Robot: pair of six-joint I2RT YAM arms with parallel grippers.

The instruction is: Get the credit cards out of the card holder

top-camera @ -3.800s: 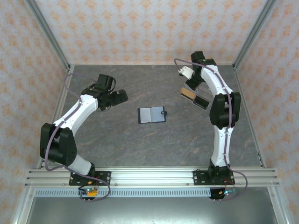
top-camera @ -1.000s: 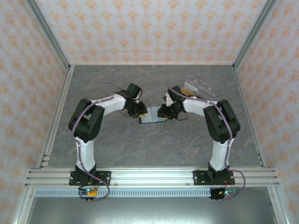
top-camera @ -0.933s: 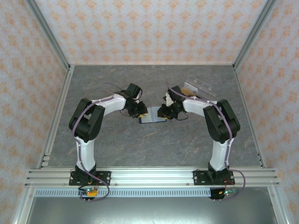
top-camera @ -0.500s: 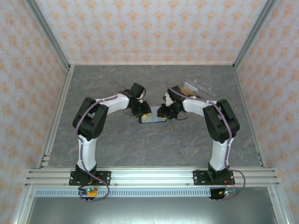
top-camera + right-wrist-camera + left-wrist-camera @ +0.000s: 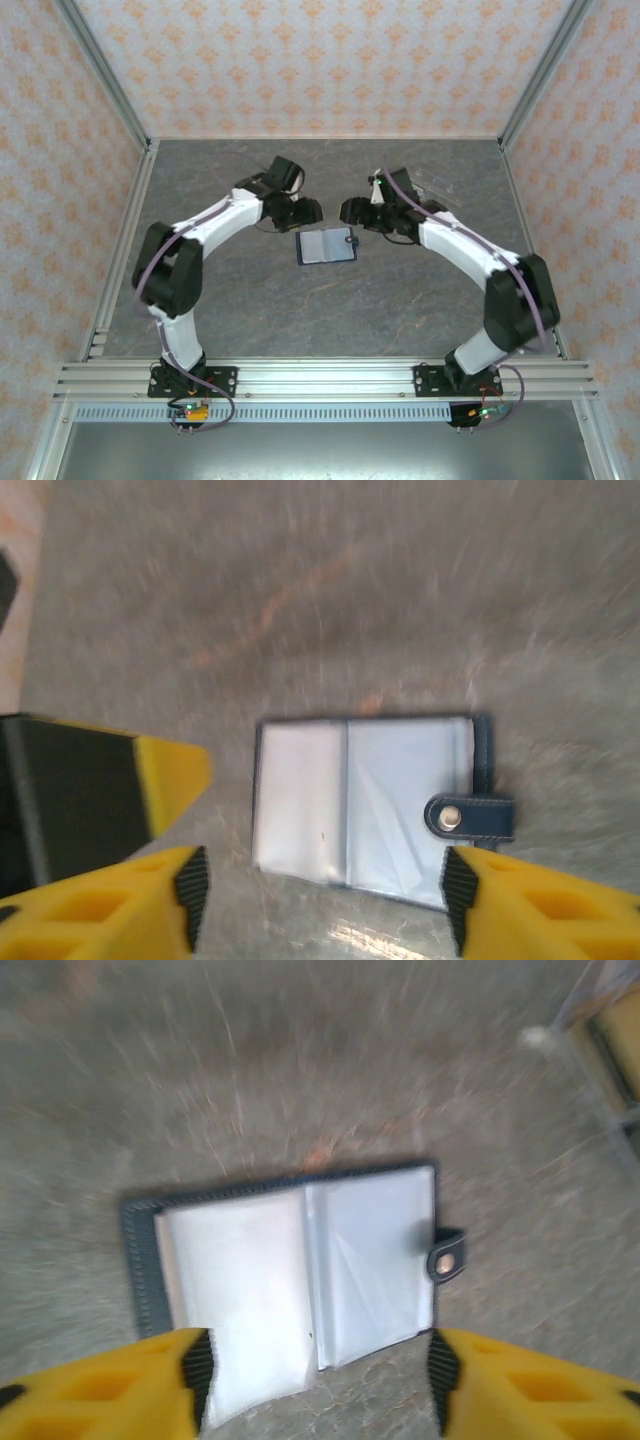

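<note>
Both wrist views are blurred; what sits in the pale sleeves can't be made out. Clear plastic box is cut off at frame edge. Card holder lies open, flat on grey marbled table, mid-table betw. the two arms. It has a navy stitched rim, glossy blue-grey sleeves and a snap tab w/ metal stud. Left gripper & right gripper hover above it, yellow fingers spread wide, holding nothing.

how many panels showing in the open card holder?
2, side by side in the card holder: a pale left panel, a bluer right panel by the snap tab. More may lie hidden beneath.
</note>
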